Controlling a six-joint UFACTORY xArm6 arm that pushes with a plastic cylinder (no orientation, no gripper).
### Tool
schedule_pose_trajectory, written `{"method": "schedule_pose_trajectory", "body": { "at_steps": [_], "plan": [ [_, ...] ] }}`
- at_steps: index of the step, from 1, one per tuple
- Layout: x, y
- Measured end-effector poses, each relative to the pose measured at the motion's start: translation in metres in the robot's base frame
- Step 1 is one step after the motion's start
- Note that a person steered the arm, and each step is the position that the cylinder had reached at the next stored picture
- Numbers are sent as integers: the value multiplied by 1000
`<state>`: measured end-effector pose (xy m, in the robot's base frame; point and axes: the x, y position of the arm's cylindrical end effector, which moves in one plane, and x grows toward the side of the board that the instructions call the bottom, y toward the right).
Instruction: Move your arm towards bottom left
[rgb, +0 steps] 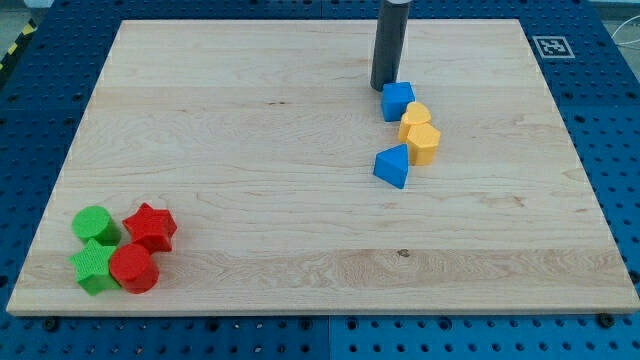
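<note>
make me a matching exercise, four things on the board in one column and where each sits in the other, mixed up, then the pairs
Things:
1. my tip
2. red star
3. blue cube
4. blue triangular block

Places:
A. in the cluster at the view's bottom left
B. below the two yellow blocks
C. just above and left of the blue cube
D. at the top of the blue and yellow column

Pairs: 1-C, 2-A, 3-D, 4-B

Tip (381, 88) beside blue cube (397, 100), bottom-left path open
</note>
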<state>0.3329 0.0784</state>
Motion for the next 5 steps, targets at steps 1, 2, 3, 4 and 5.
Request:
{"method": "schedule_pose_trajectory", "body": {
  "at_steps": [1,2,3,4,5],
  "plan": [
    [14,0],
    [32,-1],
    [33,-11],
    [28,-57],
    [31,-126]
  ]
}}
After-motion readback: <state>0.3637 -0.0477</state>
